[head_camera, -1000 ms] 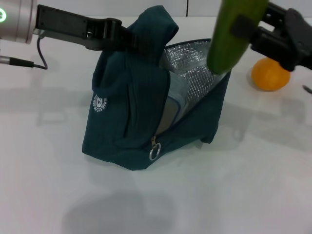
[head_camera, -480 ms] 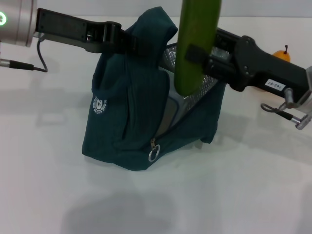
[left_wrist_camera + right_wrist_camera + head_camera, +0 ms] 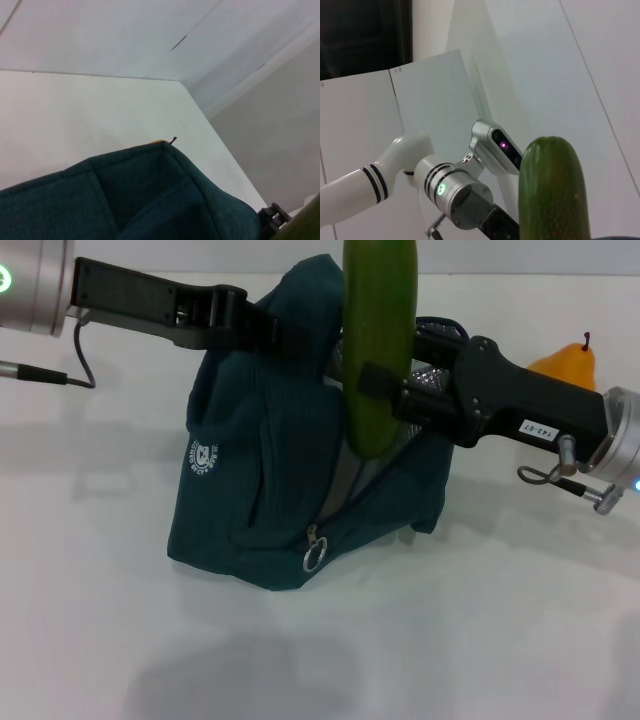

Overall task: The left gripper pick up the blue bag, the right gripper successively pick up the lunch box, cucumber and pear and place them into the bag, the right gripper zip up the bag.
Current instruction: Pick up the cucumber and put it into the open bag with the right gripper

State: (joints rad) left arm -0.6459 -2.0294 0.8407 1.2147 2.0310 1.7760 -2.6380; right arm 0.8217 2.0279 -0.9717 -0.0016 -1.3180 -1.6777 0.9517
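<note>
The blue bag [image 3: 270, 490] stands on the white table, its top handle lifted by my left gripper [image 3: 265, 328], which is shut on the fabric. My right gripper [image 3: 385, 390] is shut on the cucumber [image 3: 380, 330]. It holds the cucumber upright, with the lower end in front of the bag's foil-lined opening. The pear [image 3: 568, 360] rests on the table behind the right arm. The lunch box is hidden. In the left wrist view the bag fabric [image 3: 150, 200] fills the lower part. The right wrist view shows the cucumber's end [image 3: 552, 190] close up.
A metal ring zipper pull [image 3: 314, 556] hangs at the bag's front corner, and a round white logo [image 3: 203, 454] marks its side. The white table [image 3: 500, 640] extends in front of the bag and to both sides. A cable [image 3: 85, 365] trails from the left arm.
My right gripper has carried the cucumber leftward from near the pear to the bag's opening and turned it upright. The pear has stayed in view behind the arm. The left gripper has held still.
</note>
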